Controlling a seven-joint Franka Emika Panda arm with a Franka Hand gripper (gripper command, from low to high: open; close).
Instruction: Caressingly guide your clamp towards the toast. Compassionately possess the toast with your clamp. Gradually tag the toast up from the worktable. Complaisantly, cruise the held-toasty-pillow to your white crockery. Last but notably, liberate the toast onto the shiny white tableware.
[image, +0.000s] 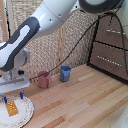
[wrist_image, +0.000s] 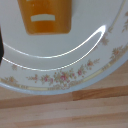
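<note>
Hovering over the white crockery (image: 26, 116), my clamp (image: 13, 96) stood with fingers apart, gripping nothing. The toast (image: 12, 108) lay flat on the plate, near its middle. I judged the release done; next called for a straight lift clear.

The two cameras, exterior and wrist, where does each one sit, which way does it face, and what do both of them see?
Exterior view: off the arm, looking across the worktable at the pink mug, blue cup and white crockery; the arm and clamp show.
Wrist view: on the wrist, looking steeply down at the toast on the white crockery; only a dark sliver at one edge, possibly one of the fingers.
Shared: toast, white crockery, worktable.
</note>
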